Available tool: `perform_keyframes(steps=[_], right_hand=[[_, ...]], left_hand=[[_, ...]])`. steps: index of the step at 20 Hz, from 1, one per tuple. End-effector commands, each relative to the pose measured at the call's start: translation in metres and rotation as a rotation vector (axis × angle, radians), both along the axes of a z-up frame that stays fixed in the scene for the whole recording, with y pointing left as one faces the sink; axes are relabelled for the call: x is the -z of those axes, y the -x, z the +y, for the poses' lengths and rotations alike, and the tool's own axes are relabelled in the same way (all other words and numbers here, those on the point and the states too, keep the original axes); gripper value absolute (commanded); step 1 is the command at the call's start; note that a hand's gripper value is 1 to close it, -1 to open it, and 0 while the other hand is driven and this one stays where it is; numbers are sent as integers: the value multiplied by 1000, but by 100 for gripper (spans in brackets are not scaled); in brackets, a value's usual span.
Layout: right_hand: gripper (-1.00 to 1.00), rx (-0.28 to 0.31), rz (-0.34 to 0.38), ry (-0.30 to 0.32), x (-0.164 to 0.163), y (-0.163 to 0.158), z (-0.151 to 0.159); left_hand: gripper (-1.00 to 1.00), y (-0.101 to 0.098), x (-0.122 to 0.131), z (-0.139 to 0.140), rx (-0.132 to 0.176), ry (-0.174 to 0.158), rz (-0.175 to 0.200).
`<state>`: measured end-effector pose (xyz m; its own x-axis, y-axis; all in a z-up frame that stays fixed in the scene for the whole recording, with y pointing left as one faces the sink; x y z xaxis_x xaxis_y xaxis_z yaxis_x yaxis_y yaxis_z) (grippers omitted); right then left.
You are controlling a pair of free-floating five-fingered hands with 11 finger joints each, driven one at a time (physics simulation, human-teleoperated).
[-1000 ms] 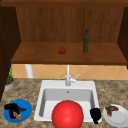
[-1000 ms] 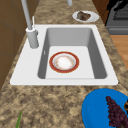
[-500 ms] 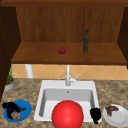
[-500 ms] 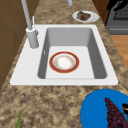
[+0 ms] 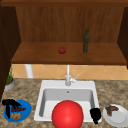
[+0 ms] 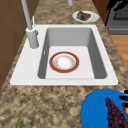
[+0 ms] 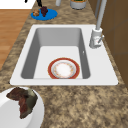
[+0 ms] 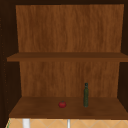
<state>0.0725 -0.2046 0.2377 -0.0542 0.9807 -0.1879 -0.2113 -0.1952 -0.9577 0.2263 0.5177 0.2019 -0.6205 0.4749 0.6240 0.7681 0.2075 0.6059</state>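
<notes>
left hand [image 5: 9,105] over grapes [image 5: 18,109] on blue plate [image 5: 26,112]

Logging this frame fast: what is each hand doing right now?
Left hand: over the blue plate, fingers at the purple grapes; grip cannot be told.
Right hand: at the sink front right edge, curled, holding nothing.

Blue plate [image 5: 26,110], red-rimmed bowl [image 6: 64,62] in white sink [image 6: 62,80], speckled brown counter [image 6: 50,105].
</notes>
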Motion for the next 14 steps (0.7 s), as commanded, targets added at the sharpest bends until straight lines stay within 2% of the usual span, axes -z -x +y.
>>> perform_keyframes(steps=[1,5,7,9,11,13,14], right_hand=[[0,0,0,0,0,0,0],[0,0,0,0,0,0,0],[0,0,0,0,0,0,0],[0,0,0,0,0,0,0],[0,0,0,0,0,0,0],[0,0,0,0,0,0,0],[0,0,0,0,0,0,0]], left_hand=[[-100,0,-12,9,-45,-53,0],[-100,-4,-22,22,-49,-59,30],[-100,-8,-27,24,-55,-74,34],[-100,-13,-29,23,-74,-96,16],[-100,-21,-26,22,-84,-118,15],[-100,-31,-18,22,-93,-112,18],[-100,-38,-15,22,-87,-109,18]])
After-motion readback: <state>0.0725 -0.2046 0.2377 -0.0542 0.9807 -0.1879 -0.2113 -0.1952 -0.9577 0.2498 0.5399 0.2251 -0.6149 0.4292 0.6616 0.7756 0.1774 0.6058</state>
